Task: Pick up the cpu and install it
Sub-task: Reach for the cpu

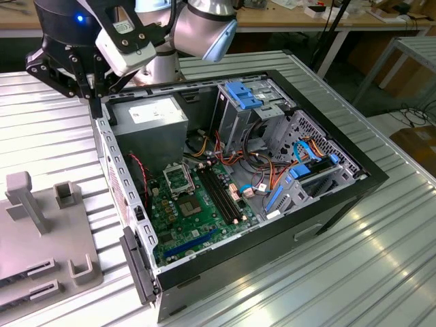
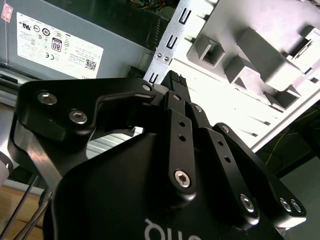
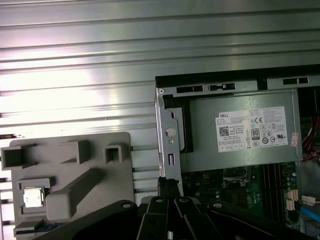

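While the gripper (image 3: pixel 169 186) hovers at the PC case's (image 3: pixel 161 125) metal edge, near the PSU (image 3: pixel 210 155), its fingertips (image 3: pixel 164 187) look pressed together w/ nothing between. The cpu (image 3: pixel 32 196) lies in a recess of the grey fixture (image 3: pixel 117 200) beside the case, well apart from them.

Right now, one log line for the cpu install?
pincer: over case edge | cpu: in grey fixture, not picked | socket: empty
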Motion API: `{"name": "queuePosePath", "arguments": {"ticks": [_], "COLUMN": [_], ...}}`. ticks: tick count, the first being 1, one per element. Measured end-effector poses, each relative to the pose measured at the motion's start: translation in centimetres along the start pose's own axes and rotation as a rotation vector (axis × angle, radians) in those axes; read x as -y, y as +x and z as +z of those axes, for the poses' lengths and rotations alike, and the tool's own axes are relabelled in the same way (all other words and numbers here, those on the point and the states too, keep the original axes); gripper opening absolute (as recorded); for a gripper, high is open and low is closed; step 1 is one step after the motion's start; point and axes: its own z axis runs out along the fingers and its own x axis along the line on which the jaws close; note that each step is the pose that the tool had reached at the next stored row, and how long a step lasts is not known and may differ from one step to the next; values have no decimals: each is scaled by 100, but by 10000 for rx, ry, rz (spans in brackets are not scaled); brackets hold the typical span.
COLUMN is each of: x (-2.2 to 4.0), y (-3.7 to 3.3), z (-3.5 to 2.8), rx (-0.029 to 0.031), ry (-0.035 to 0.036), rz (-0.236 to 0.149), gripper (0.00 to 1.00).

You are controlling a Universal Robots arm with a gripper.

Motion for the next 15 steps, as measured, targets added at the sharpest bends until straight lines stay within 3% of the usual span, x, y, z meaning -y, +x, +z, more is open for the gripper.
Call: {"name": "queuePosePath", "arguments": {"ticks": [15], "x": [6], "y": [83], "z": [0], "rx": [1], "ry": [-1], "rz": [0], "gripper": [11]}}
